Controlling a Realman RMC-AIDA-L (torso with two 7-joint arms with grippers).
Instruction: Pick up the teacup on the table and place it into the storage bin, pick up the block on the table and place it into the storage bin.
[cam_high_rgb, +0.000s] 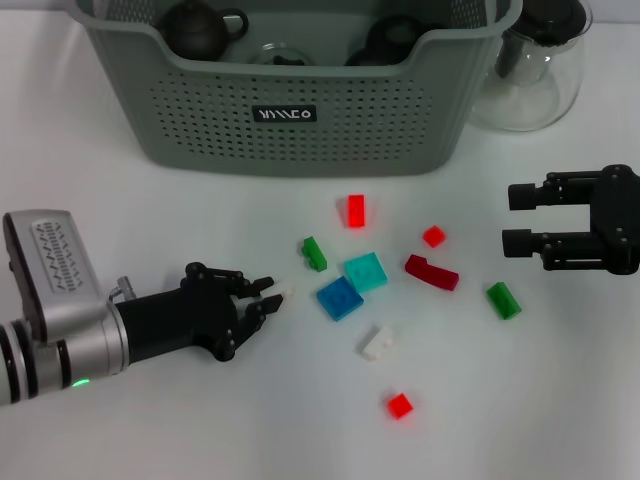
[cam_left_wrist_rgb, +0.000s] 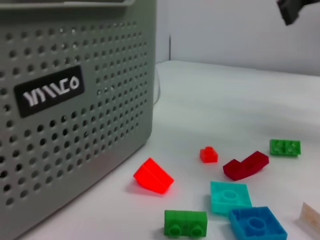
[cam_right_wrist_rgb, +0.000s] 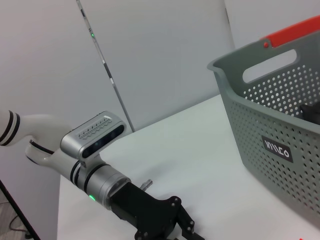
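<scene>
My left gripper lies low over the white table, reaching in from my left, its black fingers drawn nearly together around a small pale block at their tips; I judge it clenched on that piece, though the contact is small and I cannot be sure of the hold. My right gripper hangs at my right, above the table and well clear of the pieces, its two fingers parted and holding nothing. The storage bin, a large grey-green perforated basket with a black label, stands at the far side of the table, straight ahead. Dark teapot-like vessels show inside it, and no teacup is left on the table, so I judge the teacup part done and the block part in hand. Between my grippers a scatter of blocks lies on the table: a blue block and a teal block touching each other, a green block beside them, a red wedge nearer the bin, a dark red curved piece, and a white block closer to me. A clear glass pitcher stands just beside the bin at my right. The next move calls for lifting my left gripper straight up, carrying it over the bin's dipped front rim, and releasing only when well inside.
</scene>
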